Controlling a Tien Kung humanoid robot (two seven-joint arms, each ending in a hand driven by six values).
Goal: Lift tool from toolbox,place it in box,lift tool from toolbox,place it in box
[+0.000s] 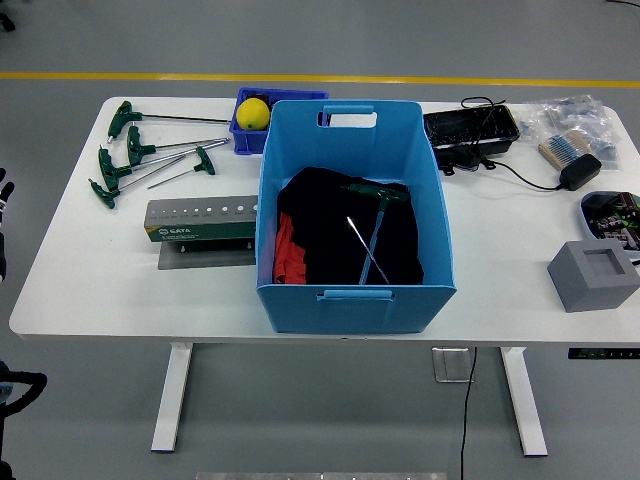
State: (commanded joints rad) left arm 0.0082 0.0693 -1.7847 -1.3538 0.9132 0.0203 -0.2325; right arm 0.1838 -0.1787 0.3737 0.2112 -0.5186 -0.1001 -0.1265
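Note:
A big blue box [355,296] stands mid-table with black and red cloth inside. One green T-handle tool [372,225] and a second tool with a silver shaft lie on the cloth in the box. Several more green T-handle tools [140,155] lie loose on the table at the far left. In front of them stands the grey tool holder [200,220] with a row of holes. Only a sliver of my left hand [4,190] shows at the picture's left edge, off the table and far from the tools. My right hand is out of sight.
A small dark-blue bin [243,135] with a yellow fruit [253,112] sits behind the box. At the right are a black tray [470,130], a cable with adapter [579,171], a brush [565,147] and a grey block [594,275].

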